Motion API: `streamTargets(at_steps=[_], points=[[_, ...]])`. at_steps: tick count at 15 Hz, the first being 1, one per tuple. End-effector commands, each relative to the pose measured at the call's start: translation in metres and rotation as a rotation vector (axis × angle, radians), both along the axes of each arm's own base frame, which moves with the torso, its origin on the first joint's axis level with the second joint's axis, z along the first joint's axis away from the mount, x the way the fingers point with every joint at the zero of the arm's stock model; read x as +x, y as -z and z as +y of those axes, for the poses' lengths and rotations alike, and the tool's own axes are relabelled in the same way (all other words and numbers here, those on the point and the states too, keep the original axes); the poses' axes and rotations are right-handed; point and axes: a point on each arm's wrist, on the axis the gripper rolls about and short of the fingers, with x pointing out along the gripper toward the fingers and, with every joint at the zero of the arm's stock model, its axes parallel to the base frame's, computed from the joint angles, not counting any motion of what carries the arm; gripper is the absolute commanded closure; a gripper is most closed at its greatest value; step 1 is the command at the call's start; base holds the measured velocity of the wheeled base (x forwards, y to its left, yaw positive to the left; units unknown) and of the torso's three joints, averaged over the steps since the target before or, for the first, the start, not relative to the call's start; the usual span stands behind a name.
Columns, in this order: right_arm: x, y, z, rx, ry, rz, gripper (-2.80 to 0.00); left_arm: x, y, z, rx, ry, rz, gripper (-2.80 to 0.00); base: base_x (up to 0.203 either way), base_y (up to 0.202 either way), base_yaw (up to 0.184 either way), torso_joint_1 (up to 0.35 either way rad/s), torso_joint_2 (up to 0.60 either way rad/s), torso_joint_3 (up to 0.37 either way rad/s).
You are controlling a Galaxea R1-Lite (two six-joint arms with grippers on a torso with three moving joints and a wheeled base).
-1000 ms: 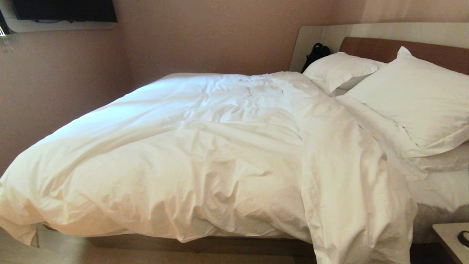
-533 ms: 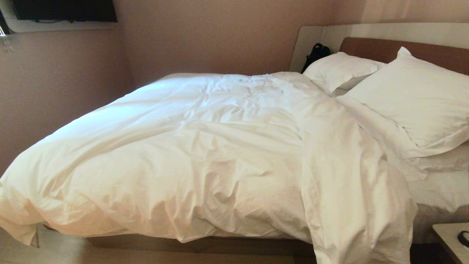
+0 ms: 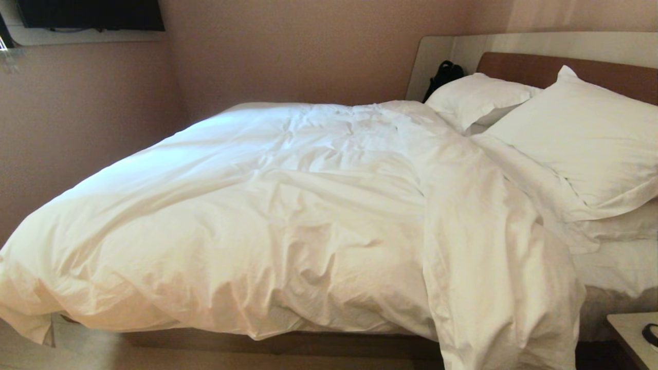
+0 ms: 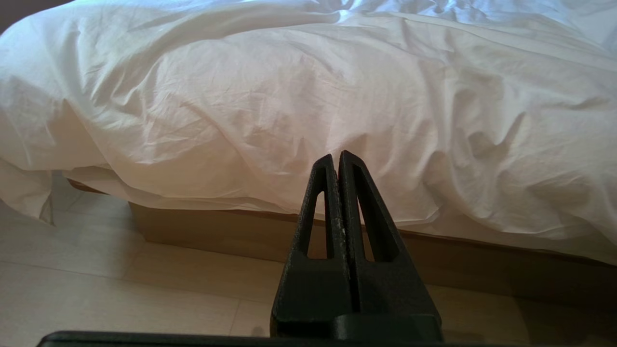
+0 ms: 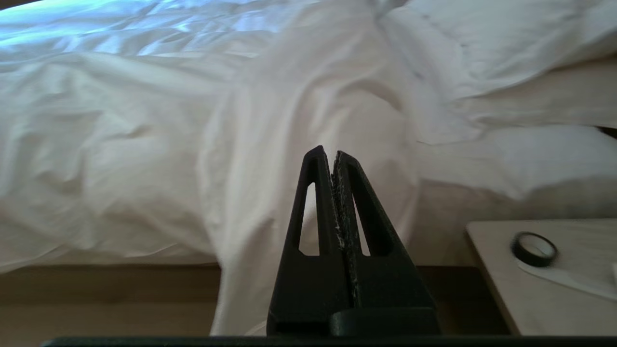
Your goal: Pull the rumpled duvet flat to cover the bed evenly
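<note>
The thick, puffy white duvet (image 3: 288, 216) lies spread over most of the wide low bed with its brown wooden base (image 3: 288, 343), exactly as it lay a second ago; nothing on it has shifted. One long bunched fold of it spills off the near edge beside the small pale wooden side table (image 5: 540, 284), short of the two white rectangular pillows (image 3: 576, 139). The left gripper (image 4: 336, 159) hangs by the bed's side, pinched together and empty. The right gripper (image 5: 328, 154), likewise clamped on nothing, faces that hanging fold. With no cloth taken, the flattening looks either finished or paused; that drooping fold seems the remaining job.
</note>
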Motion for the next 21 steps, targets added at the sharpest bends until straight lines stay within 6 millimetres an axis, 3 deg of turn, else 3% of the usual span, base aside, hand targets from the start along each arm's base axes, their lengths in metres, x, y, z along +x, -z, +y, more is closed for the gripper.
streamTargets(at_steps=[1,5,11,21], points=[[-0.003,0.005,-0.001,0.002,0.065,-0.079,0.0,0.0,0.0,0.0,-0.001,-0.001,-0.001,0.0,0.0,0.0,0.0,0.0,0.0,0.0],[-0.016,0.036,0.0,-0.007,0.008,-0.086,0.0,0.0,0.0,0.0,-0.001,-0.001,-0.001,0.0,0.0,0.0,0.0,0.0,0.0,0.0],[-0.009,0.057,0.0,-0.009,0.0,-0.009,0.0,0.0,0.0,0.0,-0.001,-0.001,-0.001,0.0,0.0,0.0,0.0,0.0,0.0,0.0],[-0.006,0.066,0.002,-0.076,-0.061,0.018,0.0,0.0,0.0,0.0,-0.001,-0.001,-0.001,0.0,0.0,0.0,0.0,0.0,0.0,0.0]])
